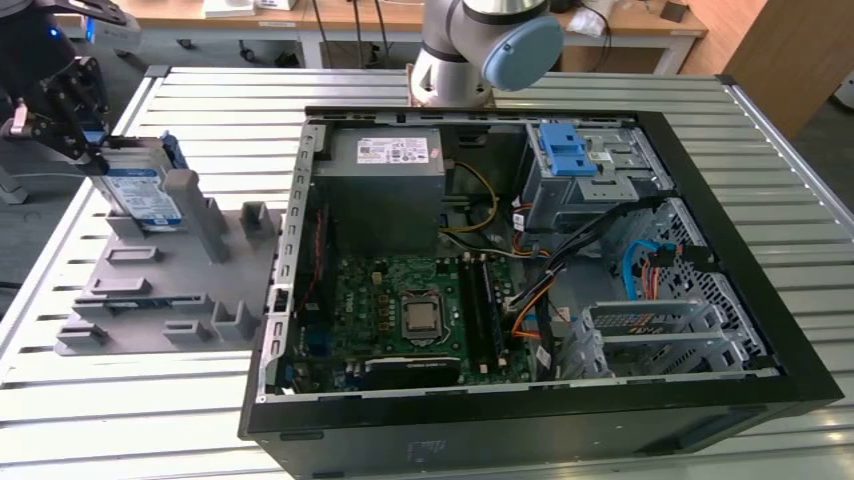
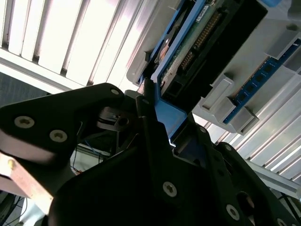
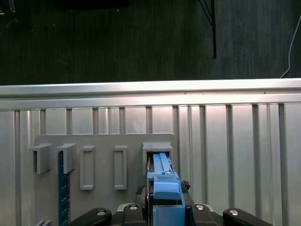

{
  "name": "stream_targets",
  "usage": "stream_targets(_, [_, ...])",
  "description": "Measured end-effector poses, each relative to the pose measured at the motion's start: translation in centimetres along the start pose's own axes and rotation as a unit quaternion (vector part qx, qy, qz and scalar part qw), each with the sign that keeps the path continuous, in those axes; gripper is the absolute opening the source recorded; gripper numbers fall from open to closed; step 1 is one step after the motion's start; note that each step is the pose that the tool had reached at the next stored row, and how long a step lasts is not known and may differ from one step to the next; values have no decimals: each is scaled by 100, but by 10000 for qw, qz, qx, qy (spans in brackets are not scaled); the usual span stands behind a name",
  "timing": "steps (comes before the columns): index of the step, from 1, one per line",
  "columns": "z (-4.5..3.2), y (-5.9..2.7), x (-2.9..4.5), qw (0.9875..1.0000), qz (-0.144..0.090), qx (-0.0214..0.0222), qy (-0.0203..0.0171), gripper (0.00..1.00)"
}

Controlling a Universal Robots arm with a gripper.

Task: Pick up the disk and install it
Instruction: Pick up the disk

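The disk [image 1: 139, 186] stands on edge in a slot at the back of the grey holder block [image 1: 160, 275], at the exterior view's left. Its white label with a blue band faces the camera. My gripper [image 1: 88, 140] comes down on the disk's top corner and is shut on its blue carrier rail. In the second wrist view the black fingers [image 2: 146, 110] clamp the blue rail of the disk [image 2: 197, 44], whose circuit-board side shows. In the first wrist view the disk's blue rail [image 3: 162, 176] rises from the holder slot [image 3: 157, 149] between the gripper [image 3: 163, 200] fingers.
The open computer case [image 1: 747, 265] lies on the slatted metal table [image 1: 147, 420]. Inside are a drive cage with blue latches [image 1: 581, 155], a grey power-supply box [image 1: 387, 170] and the motherboard [image 1: 414, 310]. A blue strip [image 3: 61, 188] sits in another holder slot.
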State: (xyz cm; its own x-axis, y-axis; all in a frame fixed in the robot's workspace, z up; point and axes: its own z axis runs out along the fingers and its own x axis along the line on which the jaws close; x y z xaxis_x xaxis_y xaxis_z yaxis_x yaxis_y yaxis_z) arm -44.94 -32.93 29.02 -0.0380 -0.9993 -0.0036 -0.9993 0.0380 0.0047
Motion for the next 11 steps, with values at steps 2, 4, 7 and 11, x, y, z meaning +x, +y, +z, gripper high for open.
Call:
stream_targets(2, [0,0,0,10000,-37,0,0,36])
stream_targets(4, [0,0,2,9999,-103,0,0,36])
stream_targets(7, [0,0,2,9999,-122,-1,-2,36])
stream_targets(11, [0,0,2,9998,-203,0,-2,36])
